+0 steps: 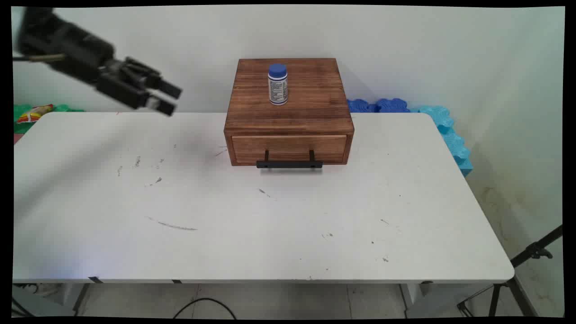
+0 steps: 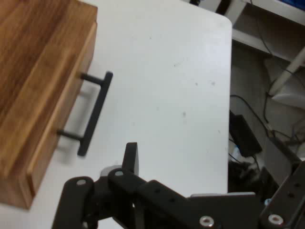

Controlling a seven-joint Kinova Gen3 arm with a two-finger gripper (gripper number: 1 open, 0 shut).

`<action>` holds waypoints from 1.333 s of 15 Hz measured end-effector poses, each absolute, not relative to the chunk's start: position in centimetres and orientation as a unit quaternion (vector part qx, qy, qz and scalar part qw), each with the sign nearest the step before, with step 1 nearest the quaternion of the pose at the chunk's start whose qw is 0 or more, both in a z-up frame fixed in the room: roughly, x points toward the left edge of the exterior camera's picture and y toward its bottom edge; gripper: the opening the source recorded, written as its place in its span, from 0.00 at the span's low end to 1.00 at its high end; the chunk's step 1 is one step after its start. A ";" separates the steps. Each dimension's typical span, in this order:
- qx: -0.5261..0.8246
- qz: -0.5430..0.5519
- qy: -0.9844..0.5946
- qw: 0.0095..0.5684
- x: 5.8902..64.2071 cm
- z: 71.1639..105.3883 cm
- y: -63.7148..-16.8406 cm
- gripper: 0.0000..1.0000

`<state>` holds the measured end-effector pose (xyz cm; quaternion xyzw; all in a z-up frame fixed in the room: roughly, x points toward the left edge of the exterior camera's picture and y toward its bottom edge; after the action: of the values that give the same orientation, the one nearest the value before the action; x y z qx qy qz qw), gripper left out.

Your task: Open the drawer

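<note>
My gripper (image 1: 167, 100) hangs in the air over the table's (image 1: 270, 225) far left, holding nothing; I cannot tell how far it is open. Well to its right stands the wooden box (image 1: 289, 108), drawer shut, handle (image 1: 289, 164) in front. A blue-capped bottle (image 1: 277, 84) stands upright on top.

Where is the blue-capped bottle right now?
In the main view the bottle stands upright on top of the wooden drawer box, far centre of the table.

On your white desk (image 1: 270, 225): one wooden drawer box (image 1: 289, 112) with a black bar handle (image 1: 289, 164), drawer shut. On its top, one upright white bottle (image 1: 277, 84), blue cap. Behind the desk you have blue foam pieces (image 1: 432, 121); a tripod (image 1: 517, 279) stands at right.
</note>
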<state>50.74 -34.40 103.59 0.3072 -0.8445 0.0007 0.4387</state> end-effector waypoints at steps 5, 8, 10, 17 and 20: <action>0.317 0.017 -0.846 0.428 42.8 103.9 -38.8 1.00; 0.317 0.022 -0.855 0.410 38.2 103.0 -40.8 1.00; 0.311 0.024 -0.865 0.392 35.7 102.0 -41.8 1.00; 0.260 0.042 -0.918 0.296 29.2 97.0 -44.9 1.00; 0.237 0.052 -0.936 0.257 27.6 94.8 -46.3 1.00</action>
<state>27.59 -46.32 94.77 0.2367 -0.9355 0.0525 0.2570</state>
